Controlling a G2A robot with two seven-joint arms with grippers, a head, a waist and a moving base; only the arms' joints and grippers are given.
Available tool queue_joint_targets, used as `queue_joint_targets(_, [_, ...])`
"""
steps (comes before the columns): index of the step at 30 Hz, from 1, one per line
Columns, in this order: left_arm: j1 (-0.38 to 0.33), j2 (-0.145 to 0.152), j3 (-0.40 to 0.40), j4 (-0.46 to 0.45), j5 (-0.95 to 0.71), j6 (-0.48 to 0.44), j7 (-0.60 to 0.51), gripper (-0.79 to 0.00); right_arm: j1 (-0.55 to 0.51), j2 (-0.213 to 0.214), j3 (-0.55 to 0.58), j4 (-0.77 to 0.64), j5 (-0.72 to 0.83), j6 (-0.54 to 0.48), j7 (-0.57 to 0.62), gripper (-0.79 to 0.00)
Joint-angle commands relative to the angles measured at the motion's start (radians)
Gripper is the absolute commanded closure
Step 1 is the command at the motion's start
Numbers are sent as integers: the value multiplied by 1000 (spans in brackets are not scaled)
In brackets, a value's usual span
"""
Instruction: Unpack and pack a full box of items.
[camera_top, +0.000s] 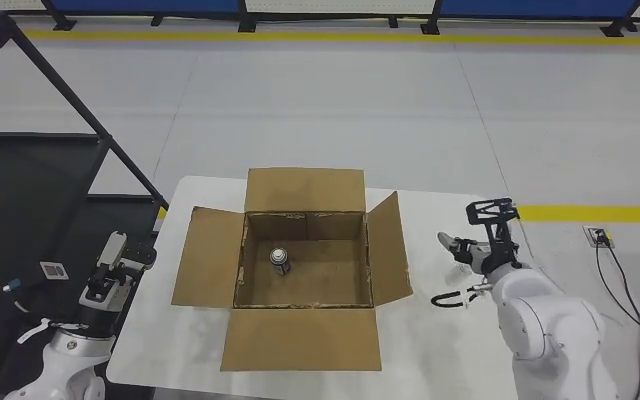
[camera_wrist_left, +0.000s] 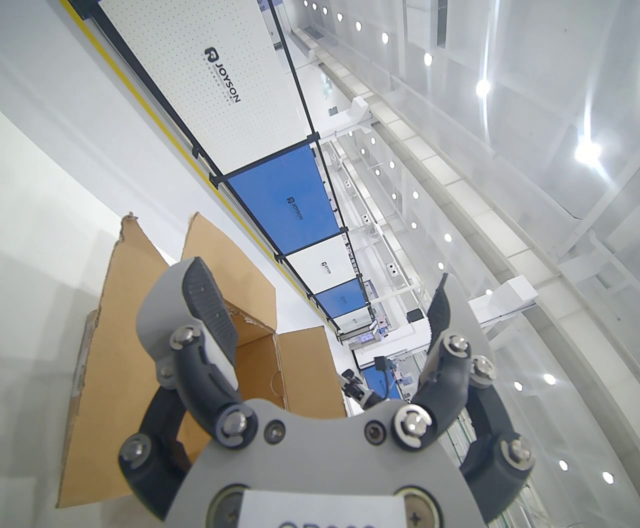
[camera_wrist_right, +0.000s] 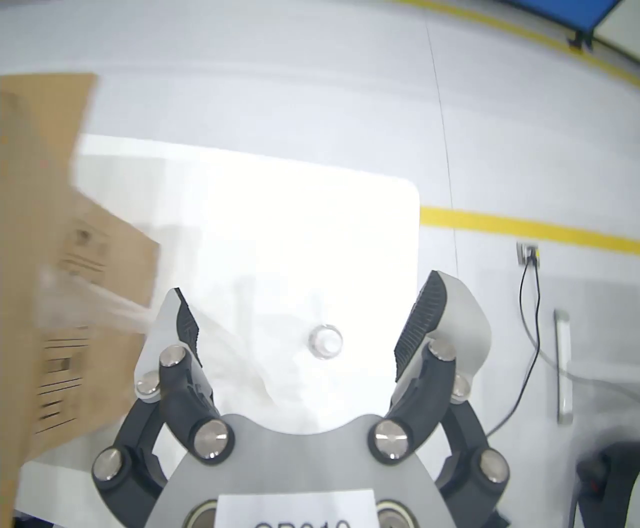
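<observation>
Right gripper (camera_wrist_right: 306, 300): fingers wide apart, holding nothing, above the table (camera_top: 440, 330) near its right edge.
Left gripper (camera_wrist_left: 317, 272): fingers apart, empty, just off the table's left edge.
Box (camera_top: 305, 190): open cardboard, four flaps spread, mid-table.
Can (camera_top: 280, 260): upright on the Box floor, nearer its left wall; small, dark body, silvery top.
Handling: probably light, stiff, smooth-sided; best pinched across the body from above, squarely, or it may tip.
</observation>
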Motion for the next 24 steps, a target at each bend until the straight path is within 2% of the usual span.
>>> queue_joint_targets(1, [0,0,0,0,0,0,0,-785,4,-2,-91,-85,-22,-56,-21,-785])
queue_joint_targets(3, [0,0,0,0,0,0,0,-785,43,-5,-180,-91,-32,-109,-31,-785])
queue_joint_targets(6, [0,0,0,0,0,0,0,-785,140,-19,-330,-24,24,-180,-65,-785])
queue_joint_targets(9, [0,0,0,0,0,0,0,-785,272,-41,-472,131,74,-232,-63,-785])
queue_joint_targets(13, [0,0,0,0,0,0,0,-785,465,-89,-626,413,235,-281,-65,-785])
queue_joint_targets(18, [0,0,0,0,0,0,0,-785,663,-167,-790,763,354,-260,-103,-785])
queue_joint_targets(22, [0,0,0,0,0,0,0,-785,769,-238,-901,986,381,-206,-143,-785])
queue_joint_targets(24, [0,0,0,0,0,0,0,-785,800,-271,-933,1080,427,-212,-176,-785])
